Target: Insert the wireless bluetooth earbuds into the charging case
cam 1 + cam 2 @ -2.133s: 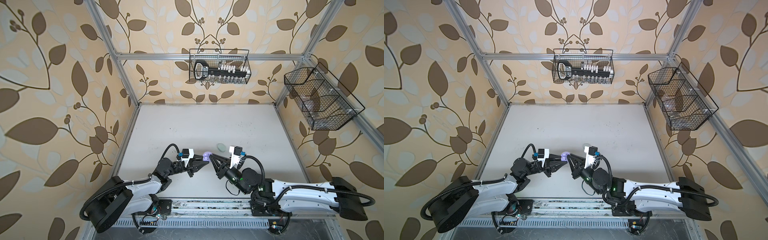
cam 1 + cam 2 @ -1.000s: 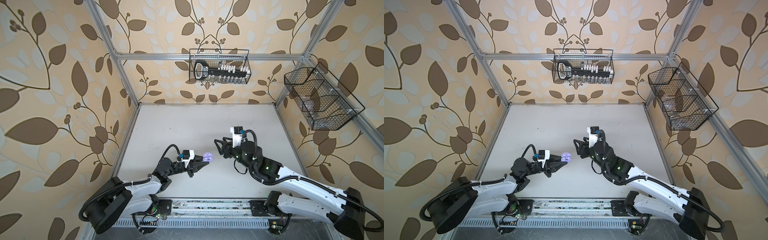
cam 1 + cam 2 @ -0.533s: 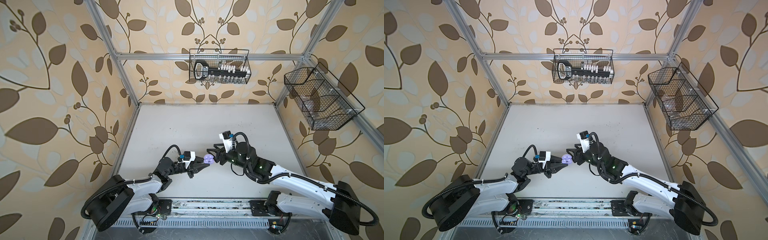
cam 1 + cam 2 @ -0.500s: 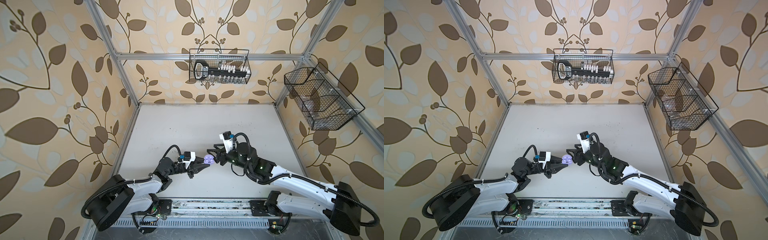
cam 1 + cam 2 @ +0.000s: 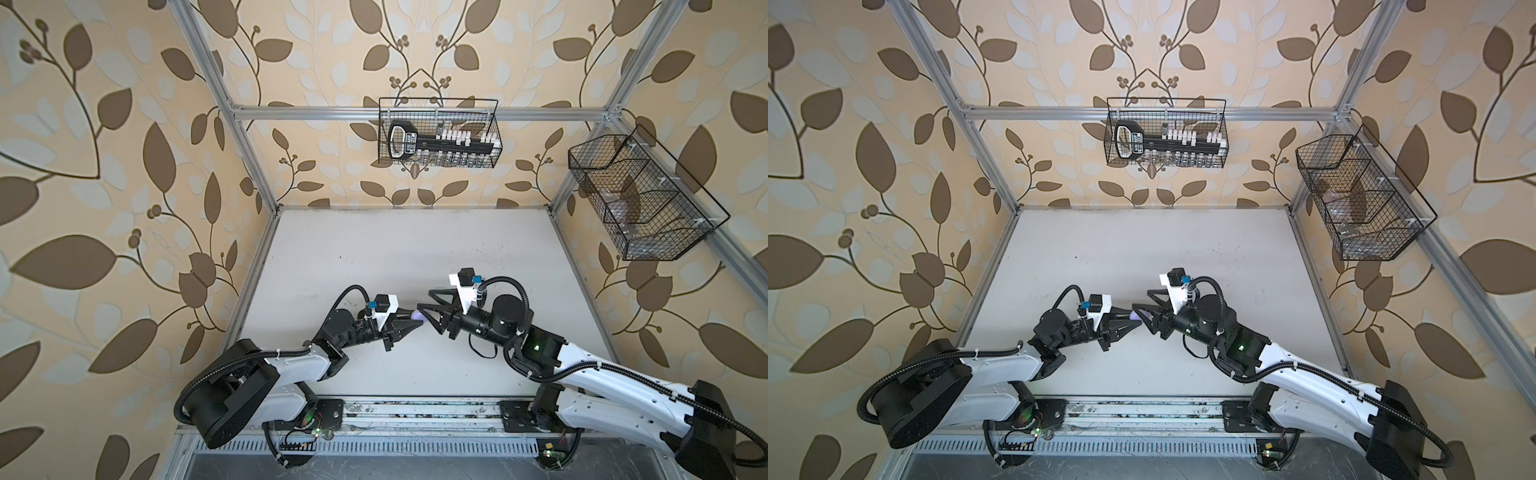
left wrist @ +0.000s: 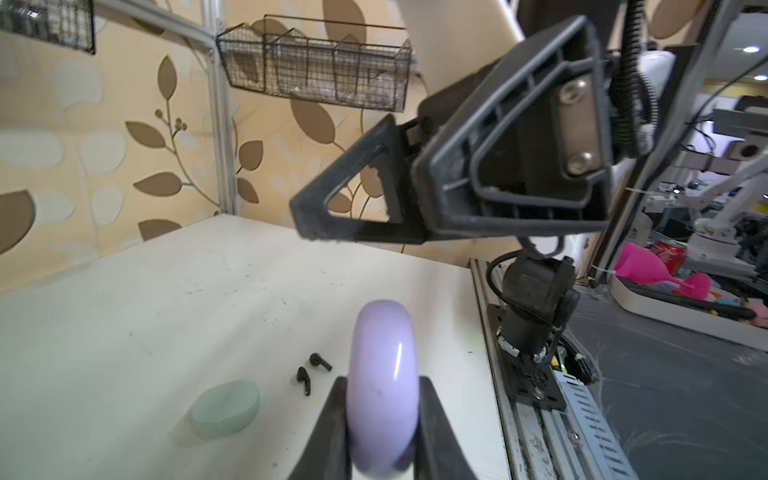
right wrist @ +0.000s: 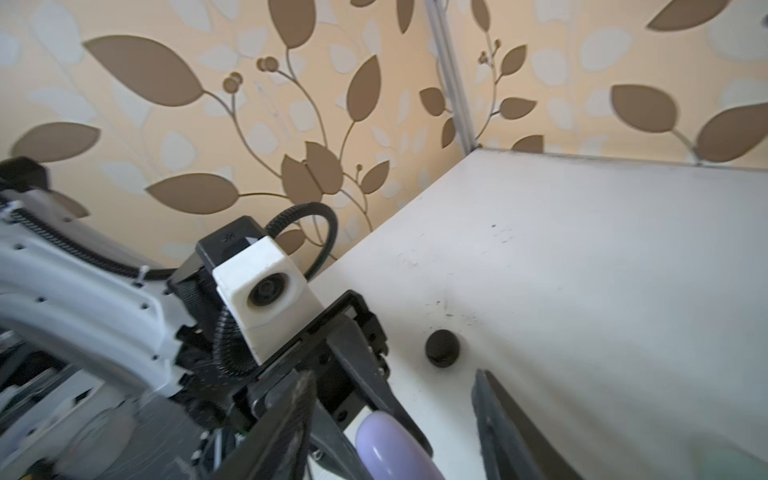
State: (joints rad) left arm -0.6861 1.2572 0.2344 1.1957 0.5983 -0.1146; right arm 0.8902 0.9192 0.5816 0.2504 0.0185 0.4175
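Note:
A lavender charging case [image 6: 382,382] hangs above the table with my left gripper [image 6: 381,386] shut on it, one finger pressed on each flat side. In both top views the case [image 5: 415,318] [image 5: 1135,316] shows as a small purple spot between the two arms. My right gripper [image 7: 392,374] [image 5: 424,301] stands open, its fingers on either side of the case [image 7: 390,449] without touching it. Two black wireless bluetooth earbuds [image 6: 320,361] [image 6: 304,378] lie on the table beneath, next to a shut mint case [image 6: 226,407].
A round black case [image 7: 442,347] sits on the white table [image 5: 374,249] under the left arm's wrist. Wire baskets hang on the back wall [image 5: 438,139] and the right wall [image 5: 640,199]. A metal rail [image 5: 415,409] runs along the front edge.
My right gripper has moved a little beside the left gripper, and its open fingers now flank the lavender case. The left gripper has moved a little to the right with the case.

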